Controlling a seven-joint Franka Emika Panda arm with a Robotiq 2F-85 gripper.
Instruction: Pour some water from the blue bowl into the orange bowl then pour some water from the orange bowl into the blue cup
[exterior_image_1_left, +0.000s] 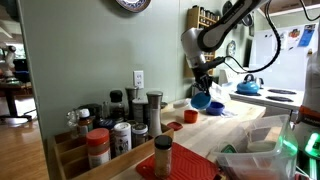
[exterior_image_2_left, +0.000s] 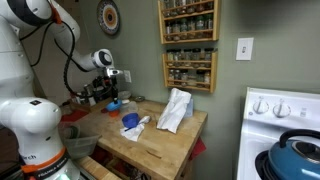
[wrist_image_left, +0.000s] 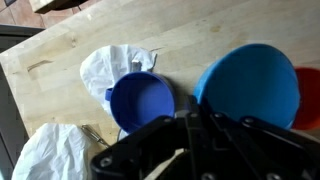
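Spillage is the risk: the tool (wrist_image_left: 190, 120) grips the blue bowl (wrist_image_left: 250, 85) by its rim, tilted above the tabletop (wrist_image_left: 120, 30) and only partly over the orange bowl (wrist_image_left: 309, 95), so water may miss it.

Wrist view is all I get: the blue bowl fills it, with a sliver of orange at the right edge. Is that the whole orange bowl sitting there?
Observer: No. In an exterior view the orange bowl stands whole on the table, just beside and below the blue bowl.
Operator: Is the blue bowl off the wood?
Observer: It looks raised, hanging from the jaws above the table rather than resting on it.
Operator: Anything else red that I could mistake for the bowl?
Observer: A flat red disc lies on the table, apart from the orange bowl and nearer that camera.
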